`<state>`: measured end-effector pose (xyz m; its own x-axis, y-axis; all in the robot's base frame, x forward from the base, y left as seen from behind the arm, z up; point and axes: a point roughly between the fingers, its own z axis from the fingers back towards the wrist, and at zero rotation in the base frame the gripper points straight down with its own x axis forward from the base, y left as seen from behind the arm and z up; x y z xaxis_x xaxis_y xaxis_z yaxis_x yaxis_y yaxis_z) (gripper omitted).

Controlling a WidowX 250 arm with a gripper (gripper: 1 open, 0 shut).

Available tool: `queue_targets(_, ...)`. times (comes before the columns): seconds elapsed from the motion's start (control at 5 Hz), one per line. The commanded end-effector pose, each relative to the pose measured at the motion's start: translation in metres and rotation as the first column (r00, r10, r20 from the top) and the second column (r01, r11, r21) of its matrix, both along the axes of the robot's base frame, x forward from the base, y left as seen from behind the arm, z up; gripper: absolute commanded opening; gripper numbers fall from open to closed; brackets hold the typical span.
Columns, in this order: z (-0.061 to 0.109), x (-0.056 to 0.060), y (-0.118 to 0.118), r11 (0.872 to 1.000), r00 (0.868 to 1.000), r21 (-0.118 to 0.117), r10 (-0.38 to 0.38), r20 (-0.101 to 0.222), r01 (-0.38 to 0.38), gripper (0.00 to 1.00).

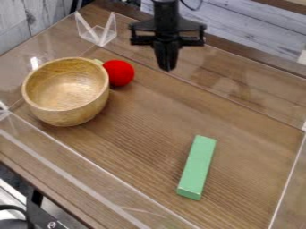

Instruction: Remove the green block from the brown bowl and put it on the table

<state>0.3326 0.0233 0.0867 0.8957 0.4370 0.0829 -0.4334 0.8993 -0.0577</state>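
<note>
Red ball [118, 72]: one, round, lay on the wood just left of the closed jaws.

A single black robot arm comes down from above near the far edge of the wood-grain counter [156, 125]. Only its lowest part is in view: a dark vertical wrist column with a short crossbar sticking out to either side. Below the crossbar hangs the black metal pincer [166, 65], pointing straight down at the counter. Its two slim fingers [166, 54] are pressed together into one narrow dark blade, with no gap showing between them and nothing caught there. The tips hang just above the counter surface, toward the middle of its far edge.
</note>
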Motion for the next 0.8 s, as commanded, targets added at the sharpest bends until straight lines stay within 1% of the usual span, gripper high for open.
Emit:
queue_targets(0.0, 0.005, 0.014, -0.006, 0.999, 0.998, 0.021, -0.041, 0.052, 0.040, 0.00)
queue_targets(0.4, -0.012, 0.022, -0.019, 0.994, 0.994, 0.021, -0.109, 0.030, 0.108, 0.00)
queue_targets(0.6, -0.023, 0.025, -0.023, 0.994, 0.994, 0.020, -0.110, 0.021, 0.110, 0.00)
